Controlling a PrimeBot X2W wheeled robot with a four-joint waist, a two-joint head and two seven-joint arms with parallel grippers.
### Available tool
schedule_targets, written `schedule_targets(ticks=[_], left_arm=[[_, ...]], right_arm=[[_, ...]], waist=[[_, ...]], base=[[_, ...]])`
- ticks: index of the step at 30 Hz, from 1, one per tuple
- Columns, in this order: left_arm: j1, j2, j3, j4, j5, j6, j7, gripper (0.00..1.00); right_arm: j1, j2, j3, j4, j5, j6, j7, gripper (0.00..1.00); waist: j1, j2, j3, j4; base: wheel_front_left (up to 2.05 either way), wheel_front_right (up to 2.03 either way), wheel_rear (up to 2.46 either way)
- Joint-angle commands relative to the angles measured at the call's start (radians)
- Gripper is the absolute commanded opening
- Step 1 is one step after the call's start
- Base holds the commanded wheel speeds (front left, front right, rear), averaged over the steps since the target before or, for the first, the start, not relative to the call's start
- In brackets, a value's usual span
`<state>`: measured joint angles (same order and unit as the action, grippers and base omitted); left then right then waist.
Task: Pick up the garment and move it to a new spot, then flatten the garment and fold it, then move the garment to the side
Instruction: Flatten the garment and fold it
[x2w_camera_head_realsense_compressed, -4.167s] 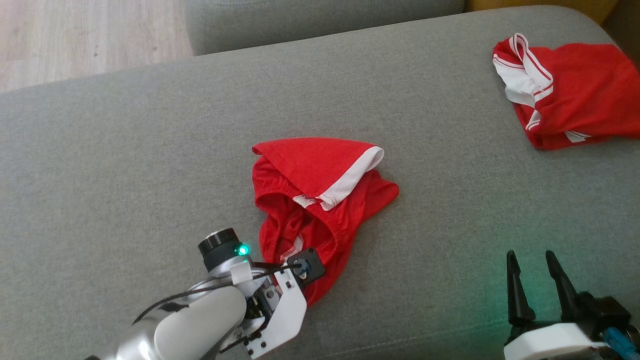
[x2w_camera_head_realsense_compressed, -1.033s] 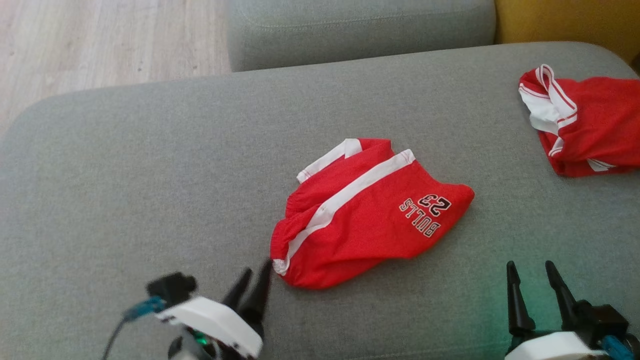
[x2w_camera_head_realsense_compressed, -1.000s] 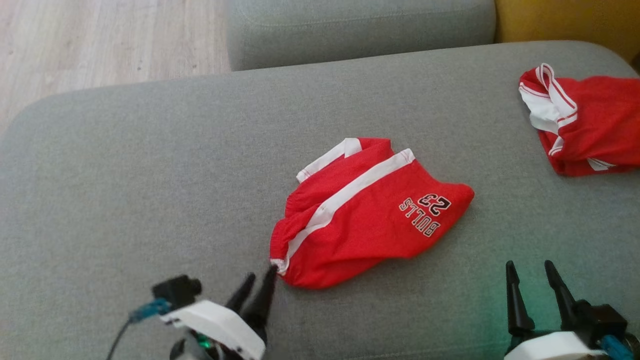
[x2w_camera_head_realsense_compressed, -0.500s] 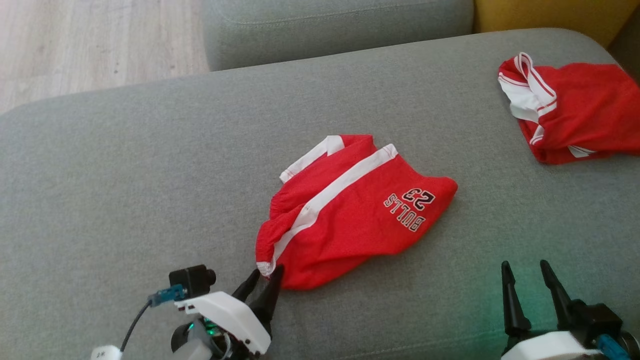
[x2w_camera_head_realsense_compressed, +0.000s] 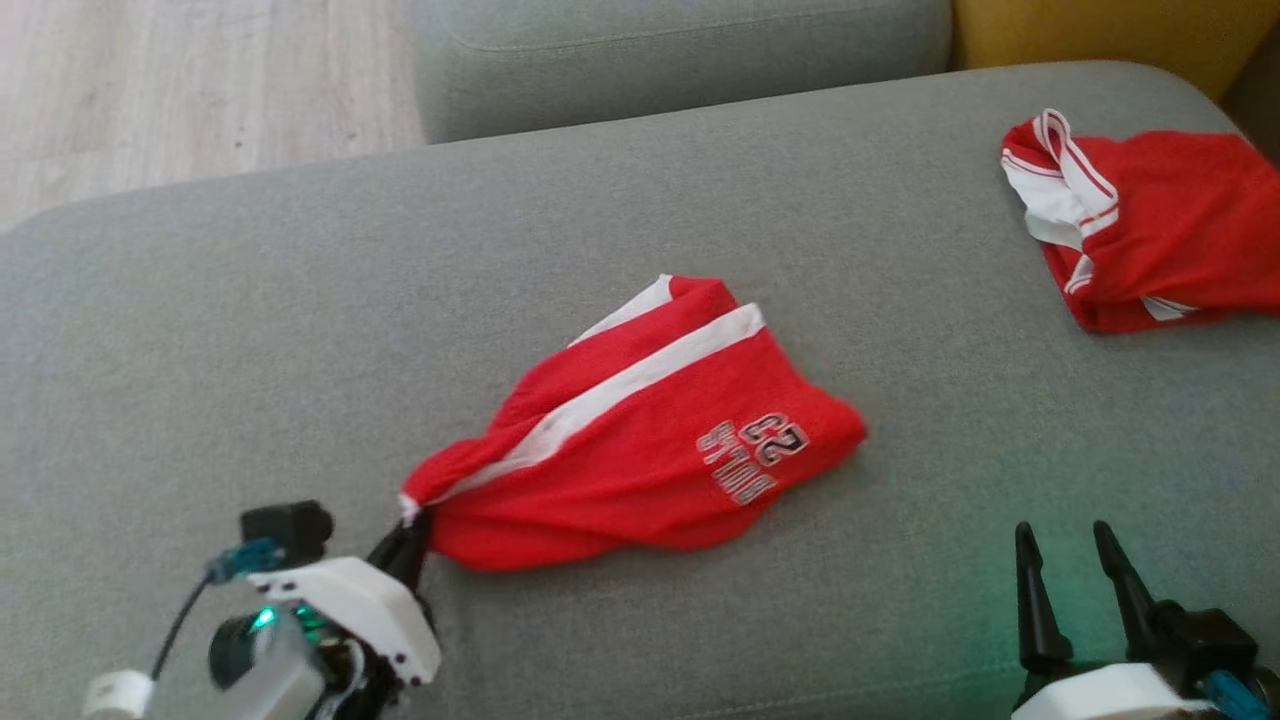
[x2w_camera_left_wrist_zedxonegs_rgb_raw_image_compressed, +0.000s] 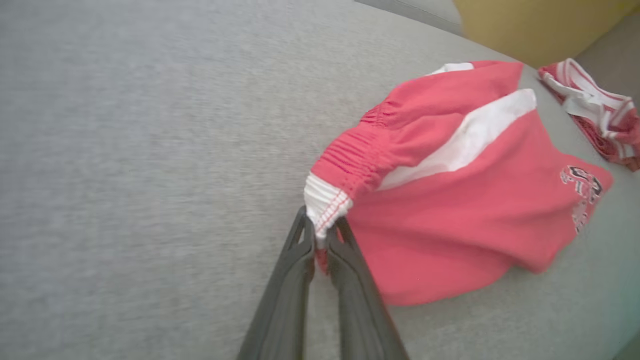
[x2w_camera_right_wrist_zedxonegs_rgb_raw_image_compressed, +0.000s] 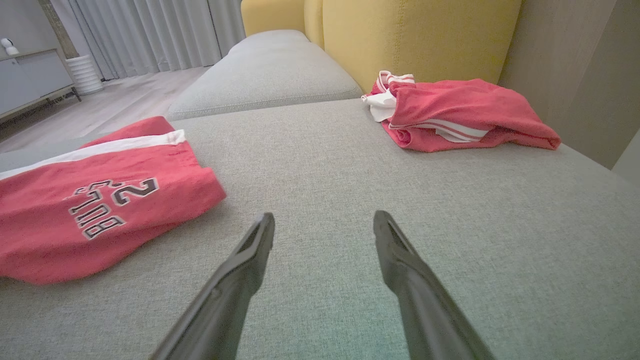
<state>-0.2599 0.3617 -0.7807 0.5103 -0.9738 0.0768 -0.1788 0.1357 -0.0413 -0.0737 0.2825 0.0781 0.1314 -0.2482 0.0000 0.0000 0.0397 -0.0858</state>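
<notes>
The garment (x2w_camera_head_realsense_compressed: 640, 440) is a pair of red shorts with white side stripes and "BULLS 23" lettering, lying crumpled mid-cushion. My left gripper (x2w_camera_head_realsense_compressed: 412, 528) is shut on the white corner of its waistband, and the cloth stretches out from that pinch. In the left wrist view the two dark fingers of the left gripper (x2w_camera_left_wrist_zedxonegs_rgb_raw_image_compressed: 320, 231) clamp the white hem of the garment (x2w_camera_left_wrist_zedxonegs_rgb_raw_image_compressed: 450, 200). My right gripper (x2w_camera_head_realsense_compressed: 1070, 545) stands open near the front right edge, empty, apart from the shorts. The right wrist view shows the right gripper (x2w_camera_right_wrist_zedxonegs_rgb_raw_image_compressed: 324, 223) over bare cushion, with the garment (x2w_camera_right_wrist_zedxonegs_rgb_raw_image_compressed: 95, 205) to its left.
A second red and white garment (x2w_camera_head_realsense_compressed: 1150, 220) lies bunched at the far right of the grey cushion (x2w_camera_head_realsense_compressed: 250, 330). Another grey cushion (x2w_camera_head_realsense_compressed: 680, 40) lies behind, with wooden floor (x2w_camera_head_realsense_compressed: 190, 80) at the far left and a yellow backrest (x2w_camera_right_wrist_zedxonegs_rgb_raw_image_compressed: 415, 35) on the right.
My left gripper has shut on the waistband corner and pulled it left. The shorts have stretched and slid that way. The right gripper has stayed put.
</notes>
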Motion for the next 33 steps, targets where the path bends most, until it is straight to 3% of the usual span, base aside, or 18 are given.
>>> schedule_targets(ticks=[1,2,3,4,7,12,15,17,20,25,33], left_arm=[[-0.010,0.029,0.050,-0.037,-0.004,0.022,0.002,0.00],[0.002,0.031,0.056,-0.049,-0.016,0.038,0.012,0.15],[0.015,0.030,0.060,-0.061,-0.029,0.051,0.027,0.45],[0.028,0.026,0.067,-0.075,-0.049,0.061,0.043,1.00],[0.064,0.034,0.093,-0.125,-0.093,0.112,0.079,1.00],[0.064,0.113,0.099,-0.275,-0.013,0.285,0.087,1.00],[0.011,0.123,0.061,-0.414,0.058,0.324,0.103,1.00],[-0.043,0.092,0.025,-0.475,0.089,0.318,0.123,1.00],[-0.139,0.028,-0.046,-0.460,0.134,0.282,0.161,1.00],[-0.243,-0.046,-0.103,-0.307,0.154,0.220,0.202,1.00],[-0.349,-0.086,-0.126,-0.028,0.159,0.125,0.213,1.00]], right_arm=[[-0.017,-0.009,0.024,-0.031,0.004,-0.001,-0.014,1.00],[-0.018,-0.009,0.028,-0.029,0.007,-0.001,-0.014,1.00],[-0.019,-0.009,0.031,-0.028,0.009,-0.001,-0.014,1.00],[-0.021,-0.009,0.034,-0.028,0.010,-0.001,-0.014,1.00],[-0.024,-0.009,0.041,-0.026,0.013,-0.001,-0.014,1.00],[-0.020,-0.009,0.035,-0.029,0.012,-0.001,-0.014,1.00],[-0.022,-0.009,0.036,-0.032,0.015,-0.001,-0.014,1.00],[-0.031,-0.009,0.040,-0.033,0.018,-0.001,-0.014,1.00],[-0.054,-0.009,0.053,-0.032,0.022,-0.001,-0.014,1.00],[-0.081,-0.009,0.073,-0.028,0.022,-0.001,-0.014,1.00],[-0.086,-0.009,0.057,-0.020,0.018,-0.001,-0.014,1.00]], waist=[[0.0000,0.0000,-0.003,0.006],[0.0000,0.0000,-0.005,0.008],[0.0000,0.0000,-0.006,0.010],[0.0000,0.0000,-0.008,0.011],[0.0000,0.0000,-0.012,0.009],[0.0000,0.0000,-0.007,0.001],[0.0000,0.0000,0.009,-0.001],[0.0000,0.0000,0.026,-0.001],[0.0000,0.0000,0.053,-0.007],[0.0000,0.0000,0.081,-0.026],[0.0000,0.0000,0.097,-0.056]], base=[[0.00,0.00,0.00],[0.00,0.00,0.00],[0.00,0.00,0.00],[0.00,0.00,0.00],[0.00,0.00,0.00],[0.00,0.00,0.00],[0.00,0.00,0.00],[0.00,0.00,0.00],[0.00,0.00,0.00],[0.00,0.00,0.00],[0.00,0.00,0.00]])
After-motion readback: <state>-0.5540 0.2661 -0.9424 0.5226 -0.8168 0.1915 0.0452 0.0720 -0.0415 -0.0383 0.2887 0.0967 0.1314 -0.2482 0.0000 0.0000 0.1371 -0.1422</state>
